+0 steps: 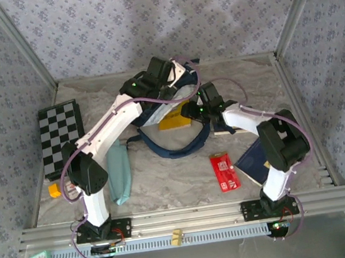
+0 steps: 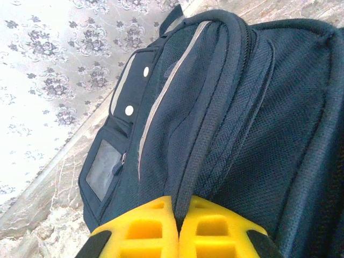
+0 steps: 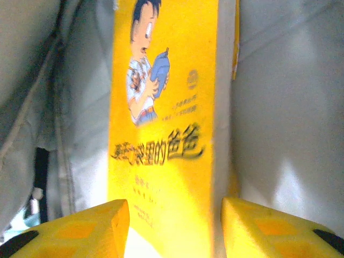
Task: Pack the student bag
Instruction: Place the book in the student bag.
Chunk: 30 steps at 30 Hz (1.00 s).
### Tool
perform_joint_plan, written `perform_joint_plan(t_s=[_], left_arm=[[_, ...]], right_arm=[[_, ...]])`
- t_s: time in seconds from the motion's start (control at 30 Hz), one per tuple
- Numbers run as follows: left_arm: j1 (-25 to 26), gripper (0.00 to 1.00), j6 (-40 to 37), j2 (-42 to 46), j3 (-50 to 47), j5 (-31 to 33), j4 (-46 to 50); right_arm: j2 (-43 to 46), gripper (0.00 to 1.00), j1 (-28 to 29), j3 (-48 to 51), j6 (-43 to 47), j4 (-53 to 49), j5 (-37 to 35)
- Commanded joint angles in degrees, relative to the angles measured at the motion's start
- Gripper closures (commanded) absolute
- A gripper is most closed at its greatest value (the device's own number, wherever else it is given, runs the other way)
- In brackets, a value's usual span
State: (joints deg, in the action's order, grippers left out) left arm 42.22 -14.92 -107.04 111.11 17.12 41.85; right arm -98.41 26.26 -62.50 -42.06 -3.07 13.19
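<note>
the top camera looks down from above the near edge over the whole table (image 1: 179,176). the left wrist camera sits close against the outside of the student bag (image 2: 226,107). the right wrist camera, closer still, faces the yellow book (image 3: 161,134) in the bag; the top view takes in both.

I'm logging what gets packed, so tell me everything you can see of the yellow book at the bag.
The yellow book is a slim paperback. Its glossy-looking cover shows a cartoon boy holding something blue, with a black Chinese title below, and a white page block runs along one edge. It sits partway inside the student bag, with pale grey lining on both sides. The right hand flanks its near end with yellow fingers; they are not clamped on it.
</note>
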Motion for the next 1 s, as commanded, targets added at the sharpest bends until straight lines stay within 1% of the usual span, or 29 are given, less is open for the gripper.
perform_joint_plan(t_s=[0.0,0.07,0.13,0.23,0.27,0.33,0.43,0.57,0.67,0.8,0.9,0.97], left_arm=[[-0.47,1.0,0.81,4.01,0.95,0.28,-6.27],[-0.56,1.0,0.72,4.22,0.95,-0.05,-6.45],[-0.65,1.0,0.77,4.13,0.95,-0.09,-6.57],[-0.78,1.0,0.42,4.17,0.95,0.43,-6.19],[-0.83,1.0,0.1,4.3,0.95,0.81,-6.05],[-1.15,1.0,0.06,4.47,-0.89,1.33,-5.6],[-2.0,1.0,0.32,5.1,-2.07,1.07,-5.04],[-2.66,1.0,-0.07,7.64,-6.4,-3.04,-6.71],[-3.1,1.0,-1.07,8.57,-8.49,-3.27,-7.37],[-4.53,1.0,-1.08,8.67,-7.96,-2.92,-5.84],[-5.35,1.0,-1.64,9.69,-9.22,-3.06,-6.9],[-6.37,1.0,-1.82,9.67,-10.01,-2.77,-7.09]], right_arm=[[6.77,0.51,2.68,2.39,3.41,-7.07,-9.79],[6.89,0.57,6.1,2.91,2.85,-7.93,-10.23],[4.89,0.63,8.98,2.54,1.79,-7.06,-9.32],[0.11,0.78,10.8,0.97,-0.39,-5.35,-8.77],[-1.09,0.81,11.16,0.86,-0.55,-4.1,-8.89],[-2.75,0.85,11.86,0.68,0.17,-1.68,-10.6],[-4.64,0.92,11.79,-0.66,1.92,0.12,-16.0],[-5.2,0.92,10.25,-0.41,2.8,8.49,-21.01],[-5.76,0.92,9.94,-0.84,4.55,13.18,-23.59],[-7.65,0.93,9.54,-2.24,4.43,12.67,-18.98],[-5.31,0.87,10.47,0.5,4.79,12.73,-16.62],[-1.21,0.79,10.89,3.26,5.45,13.34,-14.05]])
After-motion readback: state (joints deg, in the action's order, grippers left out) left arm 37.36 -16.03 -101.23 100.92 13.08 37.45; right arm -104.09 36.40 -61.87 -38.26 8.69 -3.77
